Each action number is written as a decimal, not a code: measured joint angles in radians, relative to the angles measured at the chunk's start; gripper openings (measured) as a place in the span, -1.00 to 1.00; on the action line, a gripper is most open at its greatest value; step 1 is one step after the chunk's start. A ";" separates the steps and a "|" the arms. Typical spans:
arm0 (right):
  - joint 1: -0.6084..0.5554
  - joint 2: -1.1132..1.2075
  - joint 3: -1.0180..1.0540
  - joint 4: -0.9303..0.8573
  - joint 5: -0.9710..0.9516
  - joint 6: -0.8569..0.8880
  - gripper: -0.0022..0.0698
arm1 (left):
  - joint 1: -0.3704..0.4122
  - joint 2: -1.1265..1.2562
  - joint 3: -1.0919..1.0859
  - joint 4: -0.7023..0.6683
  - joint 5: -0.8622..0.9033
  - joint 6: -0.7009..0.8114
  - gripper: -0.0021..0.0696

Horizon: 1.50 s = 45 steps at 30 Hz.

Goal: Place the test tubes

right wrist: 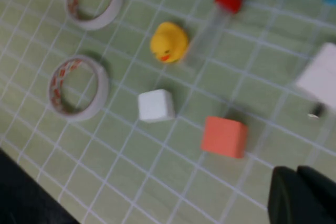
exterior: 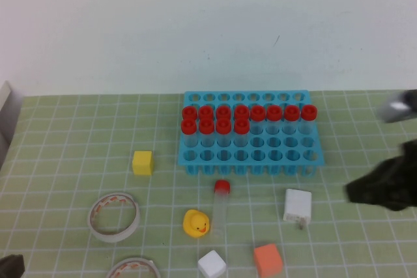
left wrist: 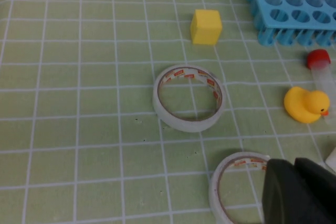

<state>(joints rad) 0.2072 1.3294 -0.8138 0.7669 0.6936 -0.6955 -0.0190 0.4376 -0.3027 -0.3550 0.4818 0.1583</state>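
A blue test-tube rack (exterior: 273,155) stands mid-table with several red-capped tubes (exterior: 223,118) upright in its back rows. One loose red-capped tube (exterior: 221,204) lies flat in front of the rack, beside a yellow duck; it also shows in the right wrist view (right wrist: 212,22) and in the left wrist view (left wrist: 321,69). My right gripper (exterior: 353,192) hovers at the right, open and empty, well to the right of the loose tube; its tips (right wrist: 296,172) are wide apart. My left gripper (left wrist: 294,163) is open and empty over a tape roll near the front-left corner (exterior: 10,266).
Around the loose tube lie a yellow duck (exterior: 196,223), a white cube (exterior: 212,264), an orange cube (exterior: 268,260) and a white block (exterior: 298,206). A yellow cube (exterior: 143,163) and two tape rolls (exterior: 115,216) (exterior: 133,267) sit to the left.
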 joint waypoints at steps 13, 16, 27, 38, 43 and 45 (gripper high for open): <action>0.425 0.549 -0.443 -0.321 -0.018 0.277 -0.94 | 0.000 0.004 0.000 -0.017 -0.002 0.044 -0.95; 0.450 0.652 -0.583 -0.459 0.048 0.365 -0.94 | 0.000 0.004 0.000 -0.026 0.000 0.044 -0.95; 0.442 0.933 -0.927 -0.576 0.208 0.616 -0.73 | 0.000 0.004 0.000 -0.061 0.000 0.046 -0.95; 0.429 0.991 -0.990 -0.586 0.143 0.782 0.07 | 0.000 0.004 0.000 -0.069 0.005 0.055 -0.95; 0.429 1.012 -0.994 -0.586 0.140 0.811 0.13 | 0.000 0.004 0.000 -0.084 0.021 0.068 -0.95; 0.429 1.019 -0.994 -0.584 0.142 0.817 0.13 | 0.000 0.004 0.000 -0.087 0.023 0.070 -0.95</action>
<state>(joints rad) 0.6364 2.3483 -1.8075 0.1831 0.8355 0.1217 -0.0190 0.4413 -0.3027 -0.4418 0.5050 0.2283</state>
